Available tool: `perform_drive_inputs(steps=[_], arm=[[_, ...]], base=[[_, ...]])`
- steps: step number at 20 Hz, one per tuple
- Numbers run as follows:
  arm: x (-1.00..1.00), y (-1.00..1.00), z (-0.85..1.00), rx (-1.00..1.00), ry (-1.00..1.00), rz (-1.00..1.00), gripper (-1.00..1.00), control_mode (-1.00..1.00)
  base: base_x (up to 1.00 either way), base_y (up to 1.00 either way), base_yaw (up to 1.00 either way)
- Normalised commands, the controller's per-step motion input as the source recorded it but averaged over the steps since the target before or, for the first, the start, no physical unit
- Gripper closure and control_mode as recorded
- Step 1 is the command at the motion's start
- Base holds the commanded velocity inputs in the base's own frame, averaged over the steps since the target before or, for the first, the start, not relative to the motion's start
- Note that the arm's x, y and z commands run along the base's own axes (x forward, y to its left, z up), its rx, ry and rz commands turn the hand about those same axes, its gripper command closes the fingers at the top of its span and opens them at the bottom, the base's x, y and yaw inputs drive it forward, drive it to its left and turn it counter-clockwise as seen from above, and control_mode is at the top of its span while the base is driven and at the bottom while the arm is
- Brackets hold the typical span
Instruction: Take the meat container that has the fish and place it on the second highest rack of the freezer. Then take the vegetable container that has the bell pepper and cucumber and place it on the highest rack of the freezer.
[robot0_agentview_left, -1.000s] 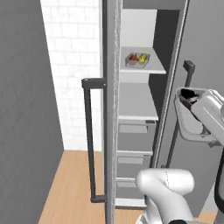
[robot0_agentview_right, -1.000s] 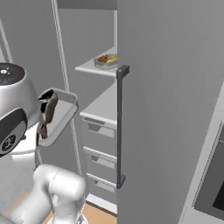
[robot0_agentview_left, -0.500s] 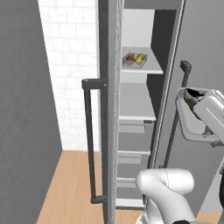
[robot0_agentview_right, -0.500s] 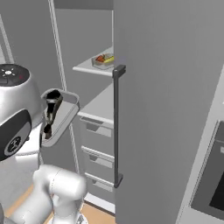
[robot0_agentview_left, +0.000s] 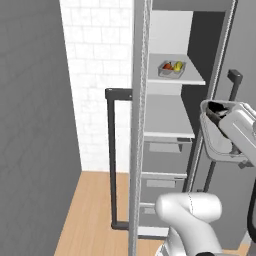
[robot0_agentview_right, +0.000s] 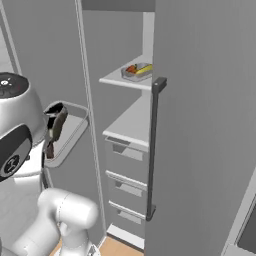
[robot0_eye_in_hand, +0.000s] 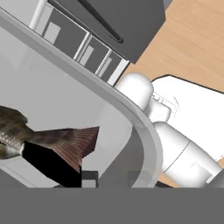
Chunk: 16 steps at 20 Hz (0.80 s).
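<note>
One meat container (robot0_agentview_left: 220, 142) with one fish (robot0_eye_in_hand: 41, 140), carried tilted at the gripper (robot0_agentview_right: 52, 135) beside the open freezer.
One vegetable container (robot0_agentview_left: 171, 68) sits on a freezer shelf (robot0_agentview_left: 192, 80) above three drawers (robot0_agentview_right: 127, 157); the arm is raised, jaws clamped on the meat container's rim.

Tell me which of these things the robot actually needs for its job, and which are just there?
Needed:
- fish container, held up by the gripper
- fish inside it
- vegetable container
- freezer shelves

Just there:
- freezer drawers
- door handles
- tiled wall
- wooden floor
</note>
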Motion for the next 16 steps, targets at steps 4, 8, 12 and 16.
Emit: perform_drive_inputs(steps=[4,8,12,16], arm=[[0.00,0.00,0.00,0.00,0.00,0.00,1.00,1.00],[0.00,0.00,0.00,0.00,0.00,0.00,1.00,1.00],[0.00,0.00,0.00,0.00,0.00,0.00,1.00,1.00],[0.00,0.00,0.00,0.00,0.00,0.00,1.00,1.00]], base=[[-0.74,-0.07,0.03],[-0.58,-0.26,0.03],[0.00,-0.74,0.10],[0.12,-0.33,0.16]])
